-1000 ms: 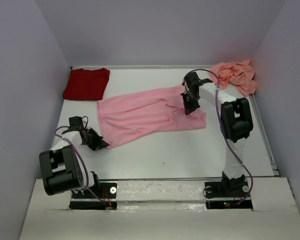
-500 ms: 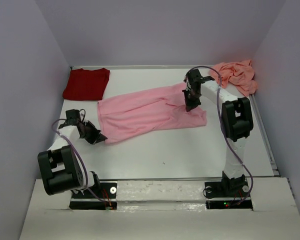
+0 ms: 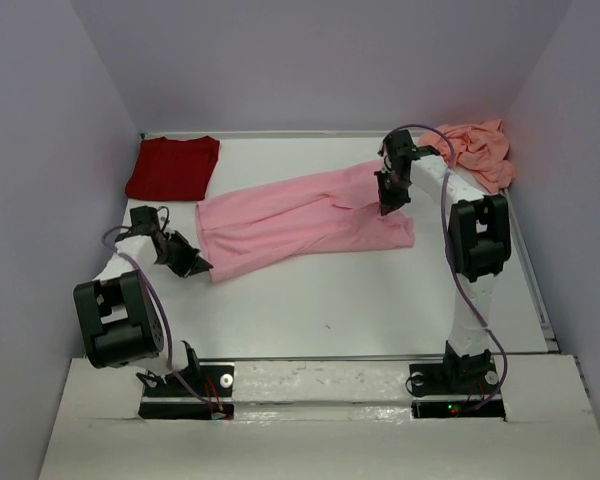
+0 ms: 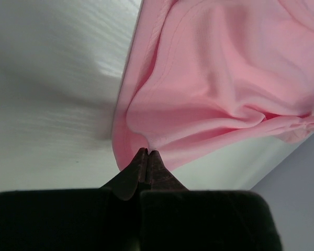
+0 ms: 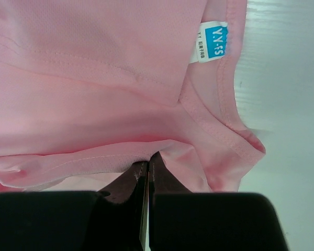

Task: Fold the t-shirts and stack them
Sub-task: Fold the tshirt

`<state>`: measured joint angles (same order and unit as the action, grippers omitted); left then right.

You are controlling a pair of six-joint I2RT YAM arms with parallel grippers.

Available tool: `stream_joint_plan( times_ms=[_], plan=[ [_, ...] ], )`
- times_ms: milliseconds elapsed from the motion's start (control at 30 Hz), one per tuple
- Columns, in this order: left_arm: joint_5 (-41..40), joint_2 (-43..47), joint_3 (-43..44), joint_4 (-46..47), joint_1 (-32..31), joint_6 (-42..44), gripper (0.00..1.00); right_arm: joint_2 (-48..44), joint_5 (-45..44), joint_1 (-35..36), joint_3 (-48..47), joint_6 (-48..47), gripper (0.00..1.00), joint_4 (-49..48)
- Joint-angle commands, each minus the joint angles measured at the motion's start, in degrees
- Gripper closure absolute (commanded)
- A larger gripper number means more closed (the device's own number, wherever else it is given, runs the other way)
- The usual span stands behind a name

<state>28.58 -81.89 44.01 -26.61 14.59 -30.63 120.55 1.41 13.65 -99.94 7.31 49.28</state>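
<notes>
Three tees were on the table (image 3: 330, 300). The dark red t-shirt (image 3: 173, 167) lay folded flat in the far left corner. The salmon-pink t-shirt (image 3: 475, 150) sat crumpled in the far right corner, up against the wall.

The light pink t-shirt (image 3: 300, 225) was stretched diagonally across the middle, with its low end at near left and its high end at far right. Its far left corner came near the dark red one, with a small gap showing in the top view. It was only a short way from the salmon-pink one.

The left gripper (image 4: 146, 154) had its jaws closed right down, pinching the near left corner of the light pink t-shirt at the hem edge. The cloth fanned out from the tips in soft folds. That corner looked slightly raised, with a shadow on the table under it.

The right gripper (image 5: 148, 164) was also fully closed, clamped on a fold of the same shirt just below the collar seam. The neck label (image 5: 212, 42), white with a blue patch, sat inside the collar, just beyond the fingers. Its print was too small to read reliably. The fabric between the two grips was wrinkled, not flat.
</notes>
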Motion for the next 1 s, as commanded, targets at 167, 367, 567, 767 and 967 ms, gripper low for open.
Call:
stream_joint_plan(
  times_ms=[167,367,567,767,967],
  plan=[
    [2.4,-3.1,7.6,-1.7,0.2,1.1,1.0,-2.0,-1.1,-2.4,-5.9,-0.4,1.0,1.5],
    [2.5,-5.2,11.5,-2.7,0.2,1.4,1.0,-1.9,-1.1,-2.9,-7.7,-0.5,1.0,2.1],
    [2.5,-7.2,14.1,-3.2,0.3,2.2,1.0,-0.8,-1.1,-3.4,-11.1,-0.8,1.0,2.3],
    [2.8,-9.7,16.5,-3.4,0.3,2.8,1.0,1.6,-1.1,-3.5,-15.2,-1.2,1.0,2.9],
    [2.9,-13.0,20.3,-4.1,0.4,3.6,1.0,4.5,-0.2,-3.5,-20.7,-1.5,1.0,4.1]
  ],
)
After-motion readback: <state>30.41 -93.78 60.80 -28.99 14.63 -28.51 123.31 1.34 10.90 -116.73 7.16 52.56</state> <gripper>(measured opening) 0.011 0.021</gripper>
